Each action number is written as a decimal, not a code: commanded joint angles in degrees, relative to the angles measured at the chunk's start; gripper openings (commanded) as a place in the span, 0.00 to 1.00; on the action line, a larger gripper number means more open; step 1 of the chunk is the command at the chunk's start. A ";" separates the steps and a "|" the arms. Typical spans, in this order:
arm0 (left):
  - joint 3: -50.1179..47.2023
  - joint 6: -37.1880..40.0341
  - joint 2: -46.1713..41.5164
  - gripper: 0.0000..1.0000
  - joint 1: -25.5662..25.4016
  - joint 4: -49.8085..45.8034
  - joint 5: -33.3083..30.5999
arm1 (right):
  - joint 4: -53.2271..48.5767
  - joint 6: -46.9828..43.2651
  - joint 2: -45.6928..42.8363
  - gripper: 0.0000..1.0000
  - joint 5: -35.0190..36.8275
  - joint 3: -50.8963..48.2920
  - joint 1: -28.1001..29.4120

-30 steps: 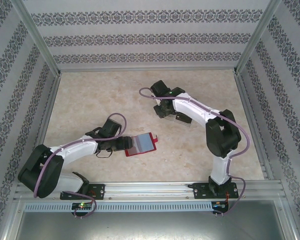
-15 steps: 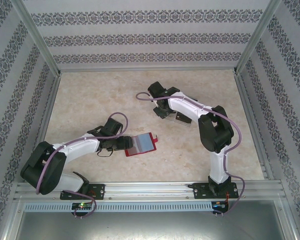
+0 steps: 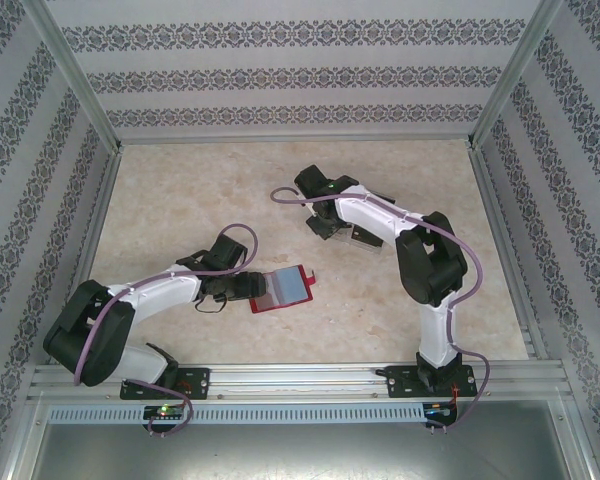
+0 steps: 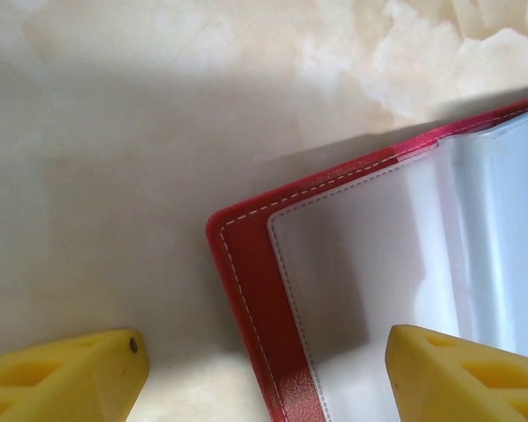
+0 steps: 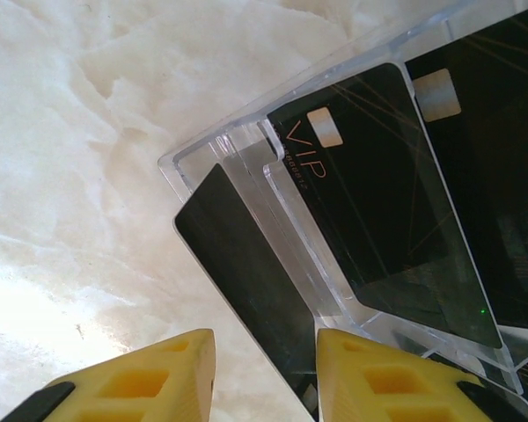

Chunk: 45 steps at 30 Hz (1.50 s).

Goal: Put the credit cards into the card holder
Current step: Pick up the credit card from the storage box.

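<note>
The pale marble-look table [image 3: 180,190] takes up most of the floor of the cell, with patterned wallpaper on the walls [image 3: 300,60] around it. The left arm [image 3: 150,295] lies low and reaches in from the near left. The right arm [image 3: 425,260] folds up from its base and reaches back toward the middle.

The card holder [image 3: 285,290] lies open and flat on the table near the front centre, red border out and pale pockets up, right at the tip of the left arm. A clear plastic rack [image 5: 202,154] stands further back under the right wrist, well apart from the holder. The credit cards [image 5: 378,202] sit in its tiers, black, one marked VIP. The front card [image 5: 238,246] leans out of the lowest slot.

The left gripper [image 4: 266,343] is spread wide: one yellow finger is over bare table, the other over the holder's clear pocket, and the red corner lies between them. The right gripper [image 5: 266,338] is narrow, with the front card's lower end running down between its fingers. Whether they actually pinch it, I cannot tell.
</note>
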 commanded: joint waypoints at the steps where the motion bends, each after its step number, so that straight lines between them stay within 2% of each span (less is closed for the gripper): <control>1: -1.23 1.76 3.71 0.76 -0.29 1.92 -2.33 | -0.40 -1.33 1.93 0.31 1.58 0.44 0.03; 17: -0.25 1.96 4.32 0.76 -0.27 1.42 -2.05 | -1.62 -3.58 1.80 0.03 1.42 3.07 -0.08; 28: 1.67 2.27 5.48 0.76 -0.26 1.45 -2.34 | -2.16 -4.96 -1.03 0.00 3.70 5.99 0.48; 35: 4.42 4.74 7.58 0.76 0.03 -0.87 -4.20 | -3.40 -1.47 -7.09 0.00 3.66 8.07 3.82; 37: 5.35 5.87 7.97 0.76 0.48 -1.98 -5.13 | -3.42 2.36 -9.42 0.00 1.03 7.07 4.90; 40: 6.88 7.81 8.74 0.76 1.68 -4.11 -6.69 | -1.02 10.62 -13.38 0.00 -6.99 2.39 5.09; 45: 9.42 11.27 9.98 0.76 4.48 -7.01 -8.78 | 12.82 26.11 -21.32 0.00 -24.46 -14.01 4.44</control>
